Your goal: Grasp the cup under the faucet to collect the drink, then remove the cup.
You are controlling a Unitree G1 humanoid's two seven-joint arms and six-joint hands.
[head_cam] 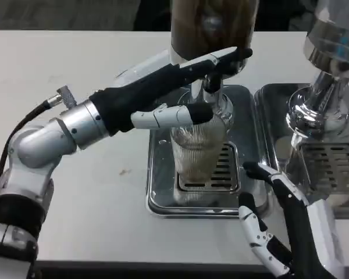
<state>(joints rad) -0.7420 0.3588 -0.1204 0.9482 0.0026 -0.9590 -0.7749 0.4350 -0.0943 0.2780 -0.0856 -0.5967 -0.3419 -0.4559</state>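
Note:
A ribbed clear cup (pixel 199 152) stands on the drip tray (pixel 160 197) under the faucet (pixel 213 87) of the brown drink dispenser (pixel 212 23). A little pale brown drink lies in its lower part. My left hand (pixel 183 87) reaches in from the left to the faucet above the cup. The thumb (pixel 174 114) lies across the near side and the other fingers (pixel 224 59) stretch past the faucet on the far side. My right hand (pixel 273 232) hovers low at the front right of the tray, fingers apart, holding nothing.
A second, chrome dispenser (pixel 328 70) with its own drip tray (pixel 331 168) stands to the right. My left forearm (pixel 75 125) crosses the white table (pixel 75 192) from the left. The table's front edge runs just below the trays.

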